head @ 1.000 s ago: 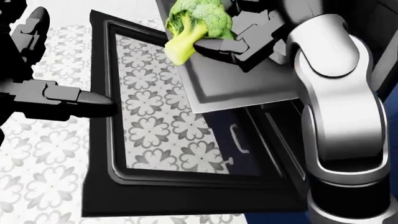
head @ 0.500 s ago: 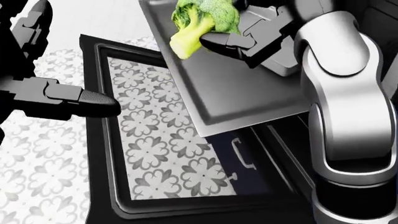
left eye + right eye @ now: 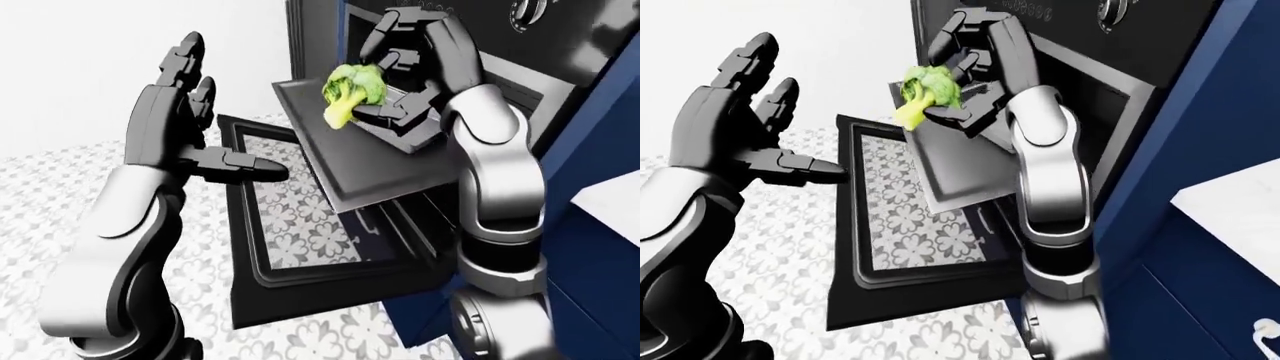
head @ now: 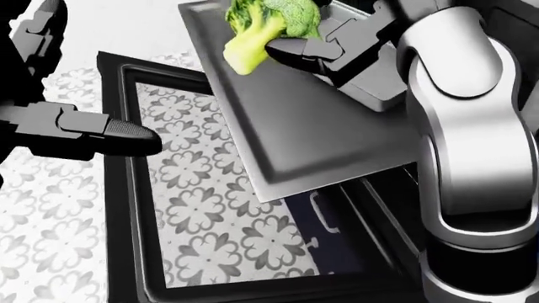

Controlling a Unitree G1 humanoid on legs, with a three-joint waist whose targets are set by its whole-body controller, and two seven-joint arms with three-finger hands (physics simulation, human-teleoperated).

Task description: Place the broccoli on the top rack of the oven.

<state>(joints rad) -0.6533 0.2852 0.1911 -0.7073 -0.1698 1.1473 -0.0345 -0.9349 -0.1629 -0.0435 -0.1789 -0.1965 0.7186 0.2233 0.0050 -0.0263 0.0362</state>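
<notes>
The green broccoli (image 3: 355, 86) with its pale stalk is in my right hand (image 3: 395, 82), whose fingers curl round it from above and below. The hand holds it just above the upper left part of a grey flat rack tray (image 4: 311, 126) that sticks out of the open oven (image 3: 540, 45). In the head view the broccoli (image 4: 270, 25) is at the top edge. My left hand (image 3: 200, 127) is open and empty, fingers spread, to the left of the tray and above the oven door.
The black oven door (image 4: 210, 208) with its glass pane hangs open below the tray, showing the patterned floor through it. A blue cabinet (image 3: 600, 247) stands to the right of the oven. The patterned tile floor (image 3: 60, 195) lies at the left.
The head view has shifted, so the tray looks larger and lower. My right hand with the broccoli has moved up and slightly left over the tray. The left hand has hardly moved.
</notes>
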